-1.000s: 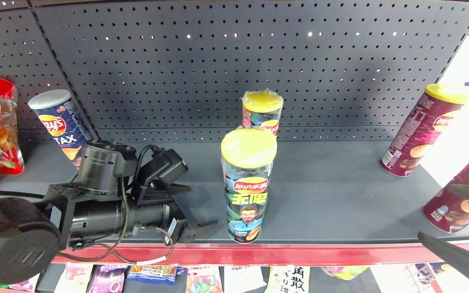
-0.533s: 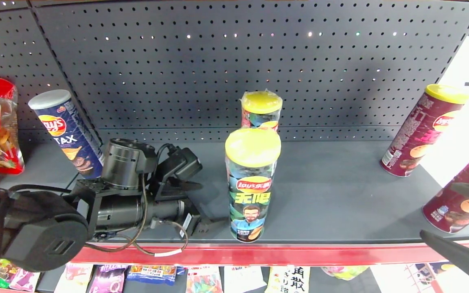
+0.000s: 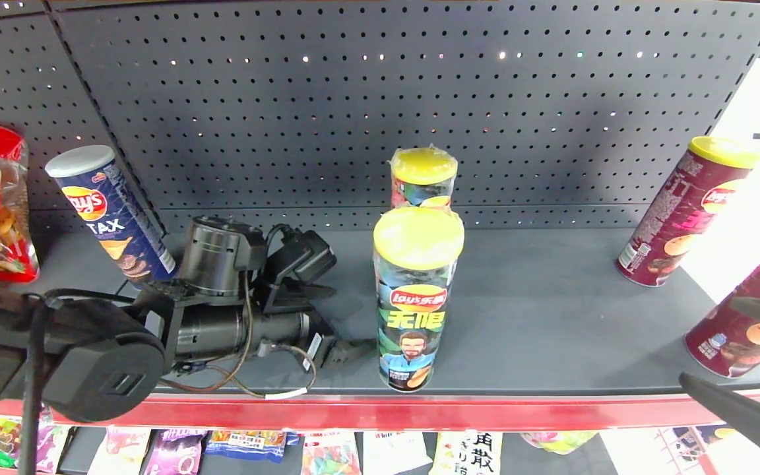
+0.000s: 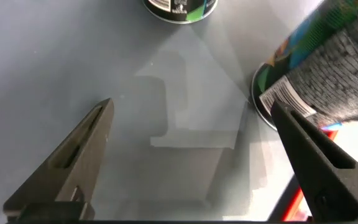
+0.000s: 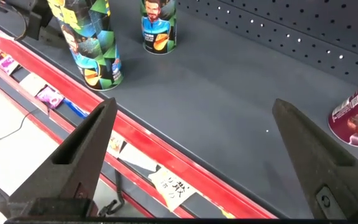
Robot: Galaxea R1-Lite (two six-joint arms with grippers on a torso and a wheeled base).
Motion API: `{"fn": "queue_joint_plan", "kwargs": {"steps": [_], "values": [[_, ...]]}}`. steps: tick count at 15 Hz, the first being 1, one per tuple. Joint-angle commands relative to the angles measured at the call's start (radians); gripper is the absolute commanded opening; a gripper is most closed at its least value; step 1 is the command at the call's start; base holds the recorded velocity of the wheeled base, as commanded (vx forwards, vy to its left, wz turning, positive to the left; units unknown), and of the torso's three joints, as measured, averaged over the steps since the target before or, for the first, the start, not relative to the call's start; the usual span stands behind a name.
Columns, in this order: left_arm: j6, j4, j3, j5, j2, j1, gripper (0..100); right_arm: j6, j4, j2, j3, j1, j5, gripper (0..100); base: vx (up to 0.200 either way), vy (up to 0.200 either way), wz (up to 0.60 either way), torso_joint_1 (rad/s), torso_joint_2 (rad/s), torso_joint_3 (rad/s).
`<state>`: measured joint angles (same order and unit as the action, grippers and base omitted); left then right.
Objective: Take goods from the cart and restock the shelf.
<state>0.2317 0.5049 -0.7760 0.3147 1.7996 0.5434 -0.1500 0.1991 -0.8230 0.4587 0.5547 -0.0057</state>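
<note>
The left gripper [image 3: 352, 316] is wide open and empty, one fingertip just beside the base of the front can [image 3: 414, 297]. That can stands upright at the front edge of the shelf [image 3: 538, 316], long axis vertical. The right gripper [image 3: 706, 342] is open too, empty, well apart, so the left is nearer.

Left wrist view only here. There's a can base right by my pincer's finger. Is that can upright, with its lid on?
Observer: Yes. The front chip can stands upright near the front edge of the shelf, with its yellow lid on.
Operator: Where's the right arm?
Observer: The right pincer hangs open and empty off the shelf's right front, near a maroon chip can.
</note>
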Motion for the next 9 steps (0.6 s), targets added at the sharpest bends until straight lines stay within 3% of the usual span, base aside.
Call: {"fn": "queue_joint_plan", "kwargs": {"steps": [1,9], "values": [[0.0,0.0,-0.005,0.0,0.003,0.001,100,0.0,0.0,-0.004,-0.002,0.001,0.0,100,0.0,0.0,0.0,0.0,0.0,0.0],[0.0,0.0,-0.003,0.0,-0.002,0.003,100,0.0,0.0,-0.004,-0.003,-0.006,0.0,100,0.0,0.0,0.0,0.0,0.0,0.0]]}}
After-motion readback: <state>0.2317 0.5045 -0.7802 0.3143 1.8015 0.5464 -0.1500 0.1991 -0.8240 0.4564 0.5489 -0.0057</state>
